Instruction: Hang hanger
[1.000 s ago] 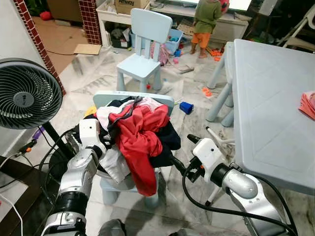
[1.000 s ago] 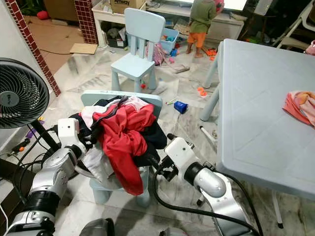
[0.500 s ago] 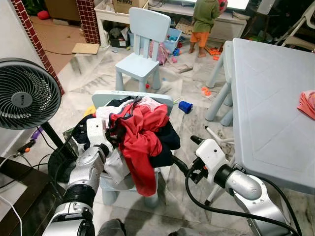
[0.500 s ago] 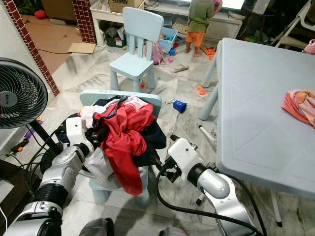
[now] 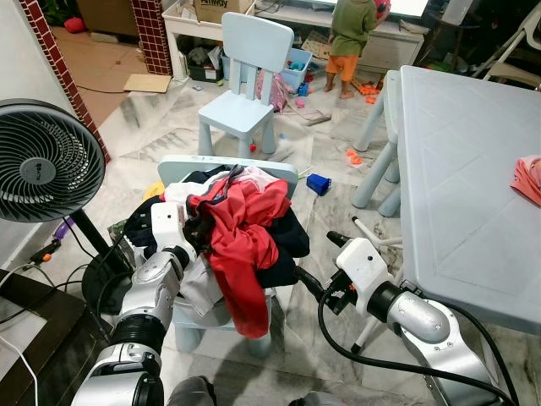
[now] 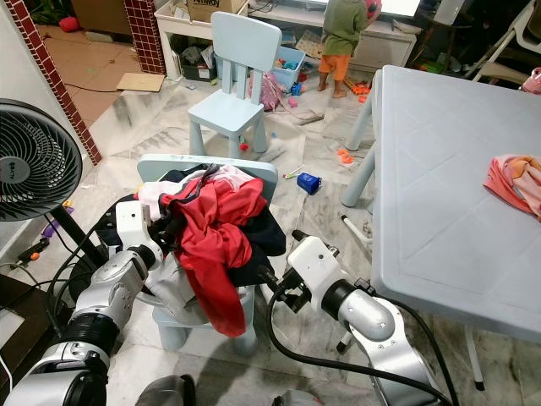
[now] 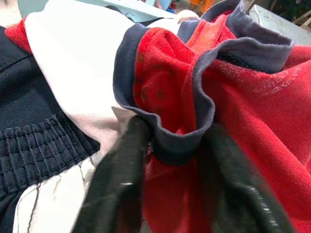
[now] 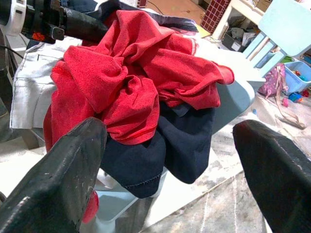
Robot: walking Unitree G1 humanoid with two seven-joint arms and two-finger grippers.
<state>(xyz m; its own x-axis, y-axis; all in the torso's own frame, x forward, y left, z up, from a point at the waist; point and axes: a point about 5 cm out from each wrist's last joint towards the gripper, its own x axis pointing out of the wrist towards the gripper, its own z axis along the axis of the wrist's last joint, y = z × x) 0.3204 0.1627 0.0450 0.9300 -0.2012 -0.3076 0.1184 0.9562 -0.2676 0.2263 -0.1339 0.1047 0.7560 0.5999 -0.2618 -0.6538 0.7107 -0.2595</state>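
Left eye view: a heap of clothes [image 5: 241, 237], red shirt [image 5: 241, 224] uppermost, is piled on a pale blue chair [image 5: 254, 173]. The left claw [image 5: 193, 230] is pushed into the heap's near-left side, presumably to lift a garment. The right claw [image 5: 306, 283] is held low just beside the heap's right edge, probably as support. A fan [image 5: 46, 161] stands to the left; a grey tabletop [image 5: 461, 169] lies to the right, a pink cloth [image 5: 528, 179] at its far edge.

Right eye view: the same scene. A second chair [image 6: 241, 63] and a person [image 6: 342, 38] are well beyond. No hanger can be made out; it may be buried in the heap.

Left wrist view: the two fingers [image 7: 116, 189] are set around a navy-edged fold of the red shirt, apparently clamped on it.

Right wrist view: the fingers [image 8: 58, 170] are spread wide apart, nothing between them; the heap lies ahead, dark cloth [image 8: 170, 141] hanging beneath the red.
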